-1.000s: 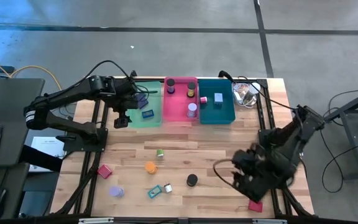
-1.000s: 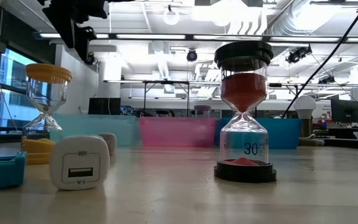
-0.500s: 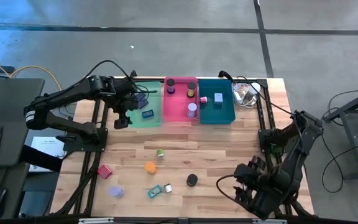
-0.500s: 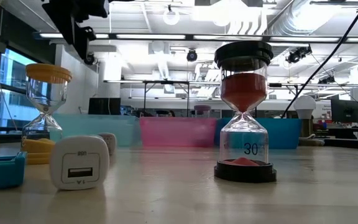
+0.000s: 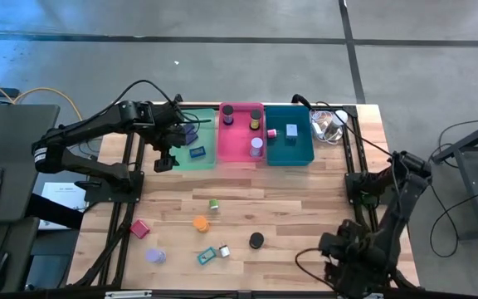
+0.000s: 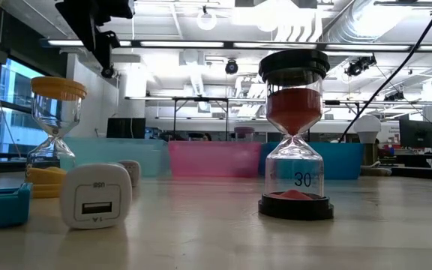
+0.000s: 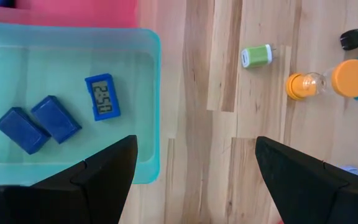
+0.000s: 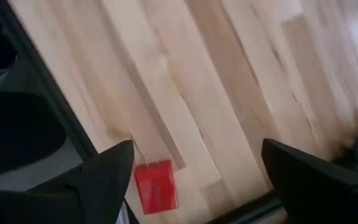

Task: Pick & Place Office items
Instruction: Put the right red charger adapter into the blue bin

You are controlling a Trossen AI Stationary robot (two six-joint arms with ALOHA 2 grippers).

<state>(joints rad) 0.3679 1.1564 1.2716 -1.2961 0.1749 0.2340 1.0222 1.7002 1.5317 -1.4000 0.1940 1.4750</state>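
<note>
Fingers of the right gripper (image 5: 351, 270) spread empty at the table's near right corner, seemingly lining up on a block; left gripper (image 5: 163, 158) hangs splayed by the green tray (image 5: 207, 160); level view shows a black-capped hourglass (image 6: 295, 135) unsorted; left wrist: blue clock (image 7: 102, 96) binned, left fingers (image 7: 98, 174) apart; right wrist: red block (image 8: 156, 185) at the table's edge, between the spread fingers (image 8: 98, 174), ungripped.

Readable markings:
- Hourglass with red sand and black caps (image 6: 295, 135): the number "30" on its lower glass bulb.
- Small blue digital clock (image 7: 102, 96) lying in the green tray (image 7: 151, 112): display digits, apparently "2:50".
- White charger block (image 6: 96, 196): tiny print above its port, illegible.
</note>
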